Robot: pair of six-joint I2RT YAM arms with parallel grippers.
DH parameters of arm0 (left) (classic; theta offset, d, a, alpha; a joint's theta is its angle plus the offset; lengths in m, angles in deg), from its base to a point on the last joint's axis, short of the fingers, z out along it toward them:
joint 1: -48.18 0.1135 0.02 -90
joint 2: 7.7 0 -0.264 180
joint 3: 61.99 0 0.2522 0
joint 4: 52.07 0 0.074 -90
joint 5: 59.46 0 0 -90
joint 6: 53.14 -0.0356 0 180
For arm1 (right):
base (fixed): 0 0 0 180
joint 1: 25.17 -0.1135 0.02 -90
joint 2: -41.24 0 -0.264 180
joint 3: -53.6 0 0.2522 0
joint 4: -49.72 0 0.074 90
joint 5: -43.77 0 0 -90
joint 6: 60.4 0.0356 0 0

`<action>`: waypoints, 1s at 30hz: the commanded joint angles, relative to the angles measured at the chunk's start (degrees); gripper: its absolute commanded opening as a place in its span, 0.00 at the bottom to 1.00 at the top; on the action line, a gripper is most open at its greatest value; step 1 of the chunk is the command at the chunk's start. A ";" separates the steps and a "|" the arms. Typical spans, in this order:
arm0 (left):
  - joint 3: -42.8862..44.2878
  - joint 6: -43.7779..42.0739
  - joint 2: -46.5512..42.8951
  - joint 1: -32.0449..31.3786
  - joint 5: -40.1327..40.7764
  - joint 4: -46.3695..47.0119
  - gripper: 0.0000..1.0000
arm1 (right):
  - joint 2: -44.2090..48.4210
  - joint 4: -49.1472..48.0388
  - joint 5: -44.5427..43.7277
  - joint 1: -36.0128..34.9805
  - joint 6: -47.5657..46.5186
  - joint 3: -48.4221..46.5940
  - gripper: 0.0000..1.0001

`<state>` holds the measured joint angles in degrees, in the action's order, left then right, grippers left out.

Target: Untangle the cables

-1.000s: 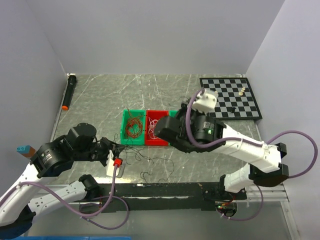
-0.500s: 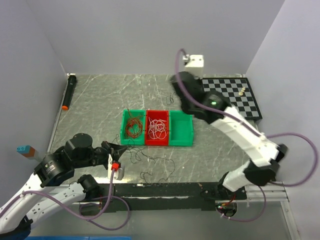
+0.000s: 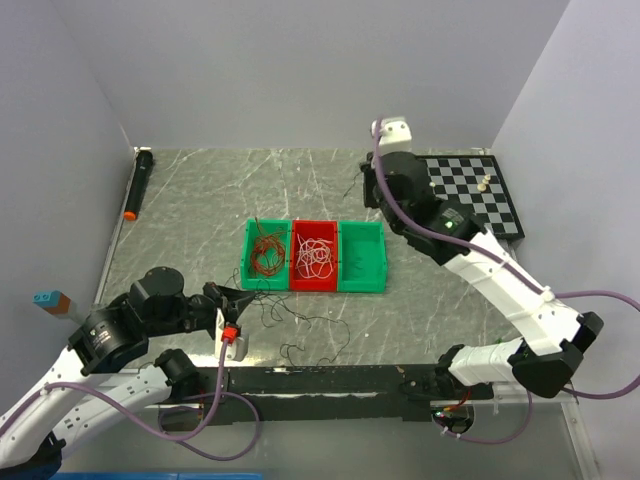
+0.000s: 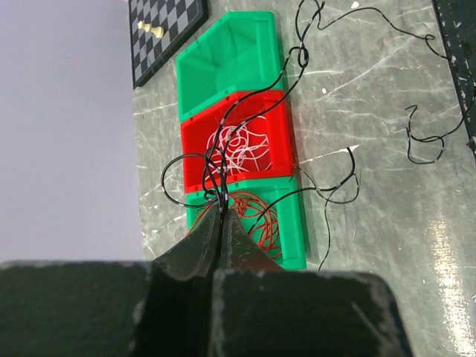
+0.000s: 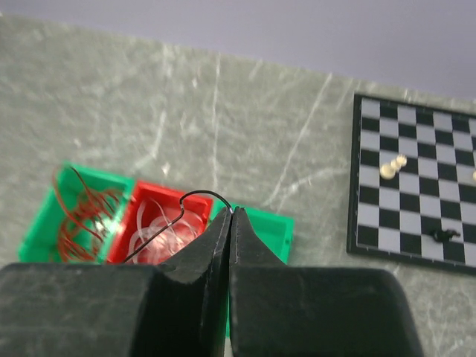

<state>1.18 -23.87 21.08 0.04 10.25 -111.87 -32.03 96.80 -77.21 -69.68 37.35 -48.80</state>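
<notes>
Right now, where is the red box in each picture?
Top view: red box in the middle, between green boxes.
Left wrist view: red box in the middle, above the left hand.
Right wrist view: red box lower left, beside the right hand.
Shared landmark: chessboard.

— Can any writing, label, brand or number be read?
— None can be read. Nothing legible is seen on the bins [image 3: 362, 258] or the chessboard [image 3: 470, 200].

Chessboard [image 3: 490, 208] far right, black orange-tipped stick [image 3: 138, 183] far left.
</notes>
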 commanded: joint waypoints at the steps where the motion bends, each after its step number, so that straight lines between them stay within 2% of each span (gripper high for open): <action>1: 1.83 -0.44 1.11 0.24 -3.34 2.62 0.01 | 2.43 -4.75 2.33 1.62 -0.54 5.39 0.00; 14: 3.15 -2.46 1.81 0.24 -3.44 3.59 0.01 | 0.68 -11.78 5.58 4.52 1.12 17.18 0.00; 26: 3.76 -3.43 2.16 0.41 -3.52 3.94 0.01 | -7.31 -16.01 11.03 9.79 7.63 26.59 0.00; 28: 3.94 -3.34 2.25 0.50 -3.87 3.94 0.01 | -8.89 -15.83 11.38 10.32 8.16 26.07 0.04; 30: 4.29 -3.34 2.60 0.68 -4.05 4.12 0.01 | -11.09 -14.52 12.08 10.93 8.95 24.66 0.14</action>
<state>2.89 -26.52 22.72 0.23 8.67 -109.79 -41.10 84.21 -66.91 -60.00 43.88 -21.72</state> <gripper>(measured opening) 0.023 0.074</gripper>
